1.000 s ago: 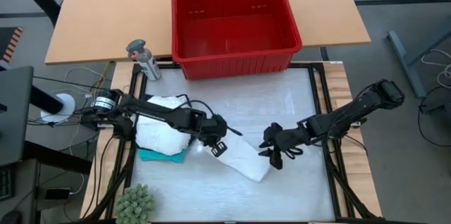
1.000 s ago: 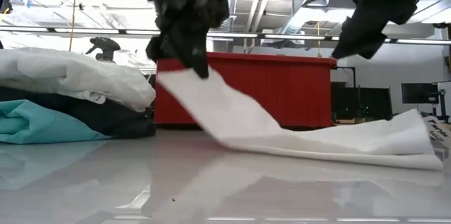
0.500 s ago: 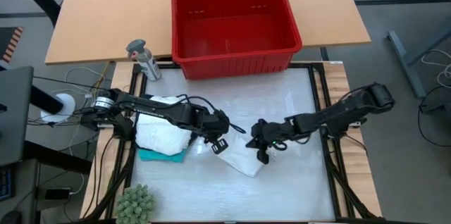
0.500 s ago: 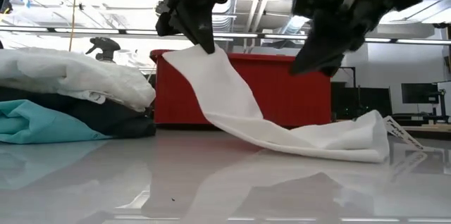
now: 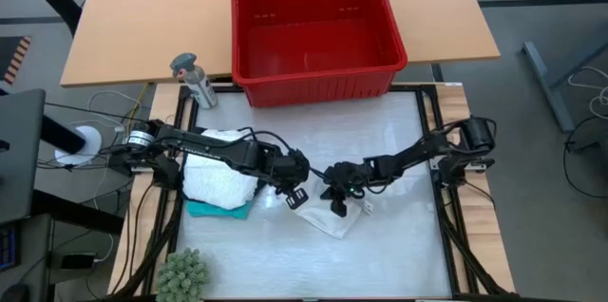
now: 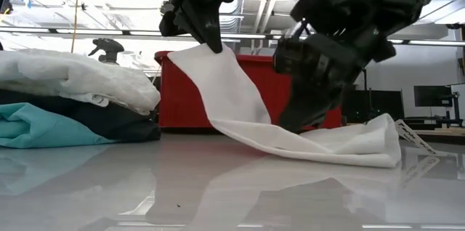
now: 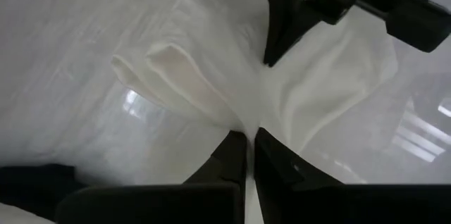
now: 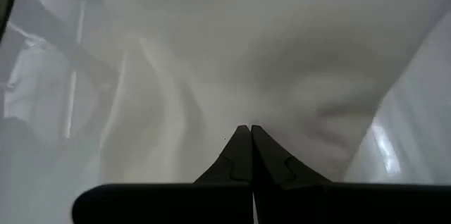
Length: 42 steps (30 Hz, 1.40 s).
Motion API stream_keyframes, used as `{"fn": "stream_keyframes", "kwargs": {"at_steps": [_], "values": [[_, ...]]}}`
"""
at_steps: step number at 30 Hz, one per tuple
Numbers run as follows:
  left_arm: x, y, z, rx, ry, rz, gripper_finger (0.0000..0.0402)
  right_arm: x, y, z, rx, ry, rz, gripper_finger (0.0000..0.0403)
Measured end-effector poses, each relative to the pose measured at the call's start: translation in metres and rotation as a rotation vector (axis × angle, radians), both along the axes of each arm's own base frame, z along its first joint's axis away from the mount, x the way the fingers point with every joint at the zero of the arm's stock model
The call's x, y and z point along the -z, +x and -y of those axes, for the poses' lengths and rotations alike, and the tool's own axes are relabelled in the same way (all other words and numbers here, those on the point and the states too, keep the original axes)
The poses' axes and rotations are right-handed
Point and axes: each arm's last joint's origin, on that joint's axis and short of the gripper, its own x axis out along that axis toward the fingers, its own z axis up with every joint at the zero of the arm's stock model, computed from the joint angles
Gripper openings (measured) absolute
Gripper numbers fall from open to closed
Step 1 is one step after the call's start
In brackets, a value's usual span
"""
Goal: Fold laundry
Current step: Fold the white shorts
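A white cloth (image 5: 323, 218) of the laundry lies mid-table, with one end raised. My left gripper (image 5: 294, 193) is shut on that raised end (image 6: 216, 51). My right gripper (image 5: 334, 202) is shut too, its tips down at the cloth's middle (image 6: 290, 131), which lies on the table. At the table's left a stack of laundry rests on the table: a white piece (image 5: 217, 174) on top, a black one (image 6: 87, 123) under it and a teal one (image 5: 214, 210) at the bottom. My left gripper pinches the white cloth's raised end (image 7: 236, 115) between its two fingers, coming from above and slanting down. The cloth hangs from the fingers in folds and slopes down to the table, where its other end (image 6: 363, 147) lies. My right gripper points its shut fingertips (image 8: 246, 136) slanting down from the table's right onto the cloth's lying middle (image 8: 282, 62). No cloth shows between the fingers, and I cannot tell whether any is caught.
A red basket (image 5: 318, 31) stands beyond the table's far edge, with a spray bottle (image 5: 193, 79) to its left. A small green plant (image 5: 182, 275) sits at the near left corner. The mat to the right of the cloth (image 5: 399, 235) is bare.
My right gripper has come down and toward the table's left onto the cloth, and has shut. My left gripper has risen a little with the cloth's end, and the cloth's lying end has slid toward the left.
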Motion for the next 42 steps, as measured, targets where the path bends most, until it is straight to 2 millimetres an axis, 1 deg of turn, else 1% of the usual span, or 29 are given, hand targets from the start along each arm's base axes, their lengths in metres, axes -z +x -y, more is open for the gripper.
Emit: {"fn": "stream_keyframes", "kwargs": {"at_steps": [6, 9, 12, 15, 17, 20, 24, 28, 33, 37, 39, 42], "values": [[0.0, 0.0, 0.0, 0.006, -0.012, 0.002, 0.0, 0.002, 0.004, 0.014, 0.031, 0.016, 0.016, 0.0016], [0.0, 0.0, 0.0, 0.0, 0.004, -0.001, 0.0, -0.008, 0.003, 0.017, 0.0, 0.035, 0.051, 0.0016], [0.0, 0.0, -0.003, -0.004, 0.024, -0.004, 0.0, -0.028, 0.003, 0.009, -0.074, 0.065, 0.115, 0.0016], [0.0, 0.0, -0.008, -0.022, 0.038, 0.0, 0.0, -0.036, 0.002, -0.005, -0.123, 0.053, 0.132, 0.0016], [-0.001, 0.001, -0.01, -0.029, 0.042, 0.006, 0.0, -0.032, 0.004, -0.015, -0.135, 0.031, 0.124, 0.0016], [-0.001, 0.002, -0.011, -0.033, 0.046, 0.011, 0.0, -0.028, 0.013, -0.027, -0.15, -0.006, 0.127, 0.0016], [-0.002, 0.003, -0.011, -0.02, 0.041, 0.025, 0.0, -0.018, 0.027, -0.035, -0.174, -0.023, 0.104, 0.0016], [-0.002, 0.003, -0.011, -0.016, 0.037, 0.022, 0.0, -0.009, 0.035, -0.035, -0.175, -0.039, 0.082, 0.0016], [-0.002, 0.003, -0.01, -0.015, 0.036, 0.024, 0.0, 0.005, 0.036, -0.031, -0.165, -0.042, 0.041, 0.0016], [-0.002, 0.003, -0.011, -0.02, 0.041, 0.029, 0.0, 0.013, 0.037, -0.036, -0.172, -0.036, 0.024, 0.0016], [-0.002, 0.004, -0.011, -0.02, 0.04, 0.037, 0.0, 0.014, 0.037, -0.037, -0.176, -0.035, 0.022, 0.0016], [-0.003, 0.005, -0.011, -0.021, 0.04, 0.053, 0.0, 0.006, 0.034, -0.037, -0.183, -0.028, 0.022, 0.0016]]}}
